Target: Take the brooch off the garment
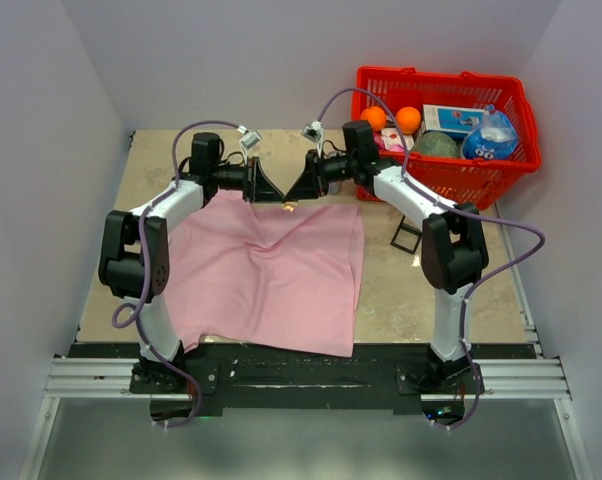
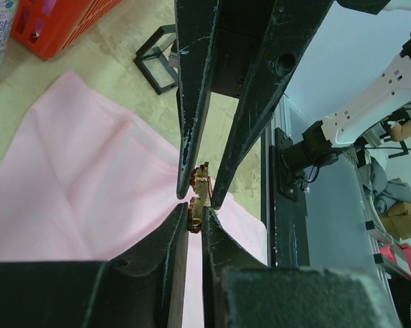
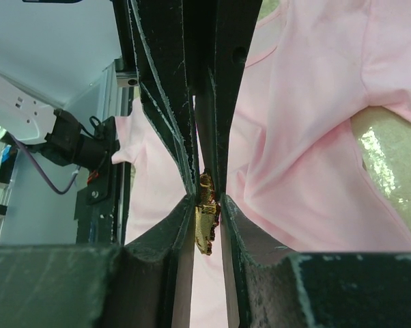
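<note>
The tabletop (image 1: 431, 290) carries the pink garment (image 1: 271, 280) spread flat between my two arms, and its far edge is where everything meets. There the left claw (image 2: 195, 215) and the right claw (image 3: 207, 199) point straight at each other, tip to tip, so neither arm is nearer than the other. The left claw is clamped on one end of the gold brooch (image 3: 205, 229). The right claw's jaws stand narrow, pressed against its other end as far as I can see. The brooch's long axis runs along the line from claw to claw, well above the cloth. I judge that the coming pull must go along that line, away from the fabric.
</note>
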Robot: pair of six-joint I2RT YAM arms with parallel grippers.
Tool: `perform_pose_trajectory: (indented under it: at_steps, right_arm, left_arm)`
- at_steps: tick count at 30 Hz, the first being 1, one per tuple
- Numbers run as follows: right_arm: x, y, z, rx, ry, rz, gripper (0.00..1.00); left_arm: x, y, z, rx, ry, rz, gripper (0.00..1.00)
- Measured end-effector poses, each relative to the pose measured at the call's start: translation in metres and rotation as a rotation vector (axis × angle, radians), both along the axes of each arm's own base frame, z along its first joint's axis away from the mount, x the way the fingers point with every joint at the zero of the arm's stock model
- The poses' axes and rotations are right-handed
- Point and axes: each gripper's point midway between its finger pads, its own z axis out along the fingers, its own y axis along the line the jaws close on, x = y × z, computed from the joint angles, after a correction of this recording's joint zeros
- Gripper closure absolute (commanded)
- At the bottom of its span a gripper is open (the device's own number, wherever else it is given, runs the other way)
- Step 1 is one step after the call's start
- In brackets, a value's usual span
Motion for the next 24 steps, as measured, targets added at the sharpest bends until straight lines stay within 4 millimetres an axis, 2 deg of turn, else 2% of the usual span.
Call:
perform_pose_trajectory:
  at_steps: [4,11,14,17,19,24]
  right_arm:
    - [0.0004,-0.0001,0.0001,-0.001,-0.012,0.003,0.85]
    - [0.0038,-0.0010,0.0004,-0.009,-0.035,-0.005,0.89]
    - [0.0039,-0.0010,0.0003,-0.010,-0.035,-0.006,0.96]
    - [0.0043,-0.0012,0.0002,-0.011,-0.036,-0.007,1.00]
    - [0.0043,-0.0011,0.0004,-0.010,-0.037,-0.007,1.00]
    - [0.0043,-0.0010,0.0004,-0.011,-0.037,-0.007,1.00]
  left_arm:
    - [0.0010,-0.0004,0.0009,-0.004,0.008,0.003,1.00]
    - [0.0043,-0.0016,0.0025,-0.016,0.022,0.010,1.00]
    - [0.0043,-0.0018,0.0025,-0.020,0.033,0.013,1.00]
    - [0.0050,-0.0019,0.0034,-0.022,0.032,0.014,0.92]
    - [0.0049,-0.0018,0.0036,-0.023,0.037,0.016,0.82]
    - [0.0058,0.0014,0.0033,-0.023,0.040,0.019,0.70]
